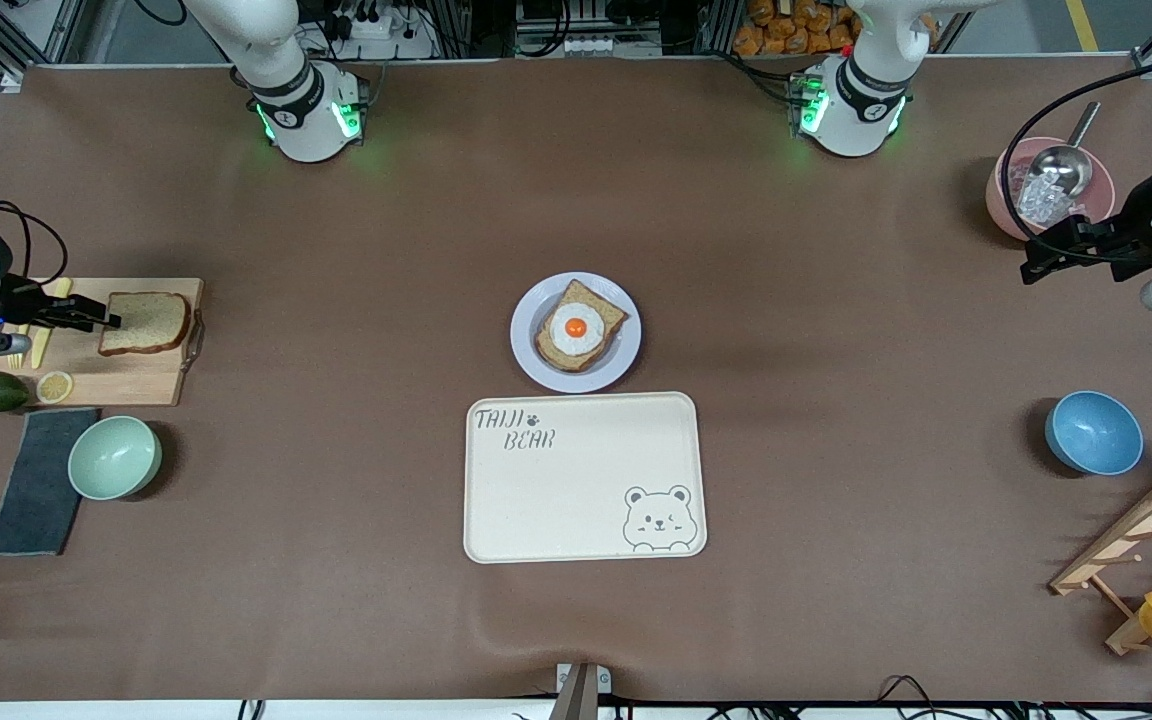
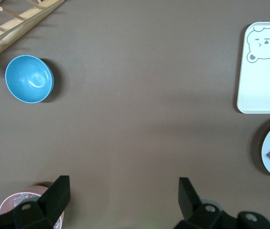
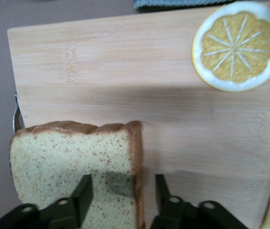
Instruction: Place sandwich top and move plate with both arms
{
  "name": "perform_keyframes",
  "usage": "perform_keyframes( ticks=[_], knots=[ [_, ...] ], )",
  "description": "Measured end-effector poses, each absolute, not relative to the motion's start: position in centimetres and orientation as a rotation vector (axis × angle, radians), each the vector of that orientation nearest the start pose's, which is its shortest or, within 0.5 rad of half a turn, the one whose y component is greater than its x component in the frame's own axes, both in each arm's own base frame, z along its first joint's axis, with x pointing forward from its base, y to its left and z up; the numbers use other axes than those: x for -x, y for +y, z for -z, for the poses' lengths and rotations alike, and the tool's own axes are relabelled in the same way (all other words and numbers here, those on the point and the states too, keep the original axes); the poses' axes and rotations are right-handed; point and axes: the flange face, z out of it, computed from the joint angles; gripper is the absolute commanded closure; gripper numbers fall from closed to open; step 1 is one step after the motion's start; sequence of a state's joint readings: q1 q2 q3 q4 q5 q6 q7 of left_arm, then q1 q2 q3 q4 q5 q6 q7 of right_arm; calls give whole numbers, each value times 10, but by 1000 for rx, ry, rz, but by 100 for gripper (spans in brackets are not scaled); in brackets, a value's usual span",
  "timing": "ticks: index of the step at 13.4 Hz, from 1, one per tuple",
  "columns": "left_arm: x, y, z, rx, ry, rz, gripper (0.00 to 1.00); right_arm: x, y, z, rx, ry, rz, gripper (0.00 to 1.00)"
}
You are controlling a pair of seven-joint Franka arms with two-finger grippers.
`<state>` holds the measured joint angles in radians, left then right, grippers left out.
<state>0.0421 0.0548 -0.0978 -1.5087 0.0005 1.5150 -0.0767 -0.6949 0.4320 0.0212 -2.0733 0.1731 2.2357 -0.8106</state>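
Right gripper [image 3: 120, 198] jaws straddle sandwich top [image 3: 72, 167] edge; left gripper [image 2: 124, 198] jaws wide, empty.

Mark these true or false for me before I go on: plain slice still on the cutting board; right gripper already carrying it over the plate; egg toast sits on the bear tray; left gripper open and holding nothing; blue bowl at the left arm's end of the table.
1. The sandwich top lies on the cutting board. True.
2. The right gripper carries it over the plate. False: the gripper is at the slice's edge on the board, one finger over the bread, the other beside its crust.
3. The egg toast sits on the bear tray. False: it is on the plate; the tray lies nearer the front camera.
4. The left gripper is open and holds nothing. True.
5. The blue bowl is toward the left arm's end. True.
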Motion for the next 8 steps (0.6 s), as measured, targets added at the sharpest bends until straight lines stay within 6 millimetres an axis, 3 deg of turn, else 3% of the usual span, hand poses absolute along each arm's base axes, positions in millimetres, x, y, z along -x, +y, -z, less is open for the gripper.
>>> perform_keyframes(
  ticks=[8],
  knots=[
    [-565,-30,-618,3143,-33,-76,0,-438,-345,-197,2876,-10,-142,100]
  ],
)
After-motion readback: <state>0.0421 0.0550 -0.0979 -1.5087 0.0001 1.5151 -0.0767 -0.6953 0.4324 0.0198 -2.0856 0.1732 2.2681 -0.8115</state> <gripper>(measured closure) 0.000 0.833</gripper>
